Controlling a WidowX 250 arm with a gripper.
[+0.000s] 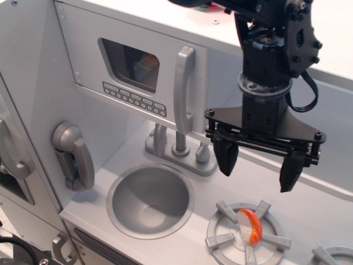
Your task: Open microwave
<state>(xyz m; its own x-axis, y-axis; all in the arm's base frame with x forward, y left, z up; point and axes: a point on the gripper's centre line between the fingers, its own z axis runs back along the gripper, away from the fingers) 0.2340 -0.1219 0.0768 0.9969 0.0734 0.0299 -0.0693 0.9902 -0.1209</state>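
I read the microwave [132, 69] as shut: its door sits flush in the upper cabinet above the bench's back edge, window toward the left, long vertical handle [184, 88] at the door's right edge. My gripper [258, 165] hangs over the right half of the bench, jaws released and spread, holding nothing, well apart from that handle.

The step in hand, as I judge it, is reaching the handle. I would carry the jaws left and up, bring one finger behind the bar near its middle, close lightly, then pull out in an arc rather than straight, since the hinge looks to be on the left.

Room is tight low down: the faucet [180, 146] stands just below the handle's foot, so I would stay above it. The sink [150, 200] and the burner [248, 232] with its orange-and-white wedge [249, 225] lie nearer the front edge, beneath my path. The phone handset [74, 155] on the left wall is well clear.
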